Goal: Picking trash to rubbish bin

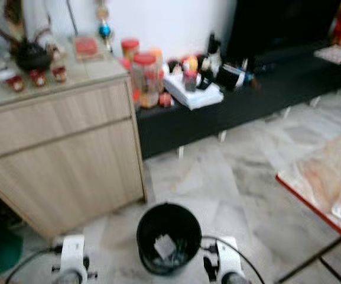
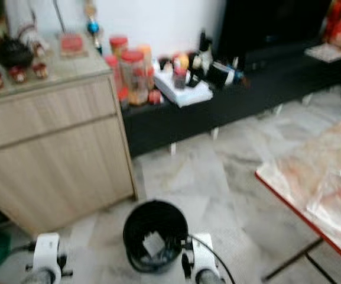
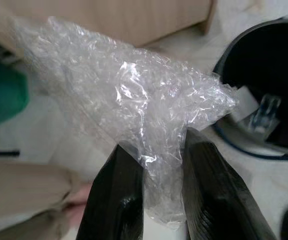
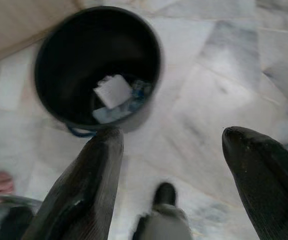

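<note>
Below, a pale marble floor (image 1: 241, 177) spreads from the cabinet to the table, with open room to the right of the bin and back toward the low black shelf. The wooden cabinet (image 1: 58, 154) stands at the left, its surface crowded with small jars and a dark pot, all blurred. The black shelf (image 1: 235, 100) along the wall carries red-lidded jars, a white box and other clutter too soft to name. A red-edged table (image 1: 327, 189) is cut off at the right edge, its surface under clear sheeting.

The bin (image 1: 169, 236), round and black, sits on the floor near the cabinet's corner, between the two arms. Inside it lie a pale crumpled scrap (image 4: 113, 91) and some clear bluish bits; the rest of its depth is dark. A green thing (image 3: 1, 92) shows beside the cabinet's base, cut off and unclear.

The left gripper (image 3: 163, 195) has its fingers (image 3: 116, 200) narrowed on a crumpled piece of clear plastic (image 3: 129, 100), which billows beyond the fingertips. It is held above the floor just beside the bin, with the rim in view past it.

The right gripper (image 4: 171, 145) hangs with fingers (image 4: 86, 185) wide apart and nothing between them, over the floor near the bin's rim. A dark foot shows below it, blurred.
</note>
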Robot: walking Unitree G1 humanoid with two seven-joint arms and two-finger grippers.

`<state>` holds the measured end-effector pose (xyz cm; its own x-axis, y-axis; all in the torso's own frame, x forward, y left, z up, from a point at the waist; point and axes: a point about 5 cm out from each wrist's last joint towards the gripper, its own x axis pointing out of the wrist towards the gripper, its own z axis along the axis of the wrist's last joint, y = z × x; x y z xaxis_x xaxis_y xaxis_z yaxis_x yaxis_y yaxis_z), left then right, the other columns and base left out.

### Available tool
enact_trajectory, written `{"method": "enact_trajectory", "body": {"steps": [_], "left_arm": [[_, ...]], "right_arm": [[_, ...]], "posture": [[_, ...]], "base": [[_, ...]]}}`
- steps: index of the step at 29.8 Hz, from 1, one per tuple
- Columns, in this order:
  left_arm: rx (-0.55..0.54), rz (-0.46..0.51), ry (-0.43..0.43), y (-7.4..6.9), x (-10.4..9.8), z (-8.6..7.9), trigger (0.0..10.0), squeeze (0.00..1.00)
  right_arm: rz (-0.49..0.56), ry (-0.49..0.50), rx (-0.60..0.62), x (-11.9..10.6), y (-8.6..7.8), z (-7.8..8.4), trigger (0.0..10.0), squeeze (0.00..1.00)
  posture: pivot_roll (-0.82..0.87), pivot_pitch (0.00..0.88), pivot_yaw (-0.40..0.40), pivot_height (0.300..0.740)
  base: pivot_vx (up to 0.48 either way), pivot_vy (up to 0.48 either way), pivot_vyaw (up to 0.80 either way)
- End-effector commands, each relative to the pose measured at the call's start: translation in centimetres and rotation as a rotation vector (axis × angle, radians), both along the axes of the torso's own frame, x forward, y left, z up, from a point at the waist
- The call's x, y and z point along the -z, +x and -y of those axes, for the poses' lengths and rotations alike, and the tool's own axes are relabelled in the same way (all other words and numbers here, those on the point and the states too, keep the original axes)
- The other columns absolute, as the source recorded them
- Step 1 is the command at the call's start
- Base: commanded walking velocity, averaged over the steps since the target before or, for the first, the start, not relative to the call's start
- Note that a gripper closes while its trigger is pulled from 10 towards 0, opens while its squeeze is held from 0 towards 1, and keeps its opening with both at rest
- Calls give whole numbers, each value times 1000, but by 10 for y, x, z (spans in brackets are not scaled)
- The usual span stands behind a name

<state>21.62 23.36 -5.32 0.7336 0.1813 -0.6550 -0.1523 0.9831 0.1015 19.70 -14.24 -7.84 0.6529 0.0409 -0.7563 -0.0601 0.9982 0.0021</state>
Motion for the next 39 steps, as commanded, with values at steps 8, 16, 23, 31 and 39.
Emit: {"method": "enact_trajectory", "body": {"steps": [8, 16, 23, 31, 39], "left_arm": [[5, -18, -7, -4, 3, 3, 10000, 0], [4, -16, -7, -3, 3, 3, 10000, 0], [4, -12, -8, -3, 3, 3, 10000, 0], [7, 4, -8, 2, 0, 3, 10000, 0], [12, 19, -8, 6, -3, 3, 10000, 0]], "right_arm": [[-9, 9, 2, 1, -1, 0, 10000, 0], [-9, 7, -4, 1, -1, 1, 10000, 0], [-9, 9, -3, 1, -1, 1, 10000, 0], [-10, 11, -1, 1, -1, 1, 10000, 0], [-10, 13, 1, 1, -1, 1, 10000, 0]], "posture": [[18, 30, 3, 740], [18, 29, 2, 740], [18, 29, 2, 740], [18, 28, 3, 740], [18, 29, 3, 740]], "base": [[303, 0, 352], [274, 0, 0], [306, 0, 0], [289, 0, 0], [274, 0, 0]]}}
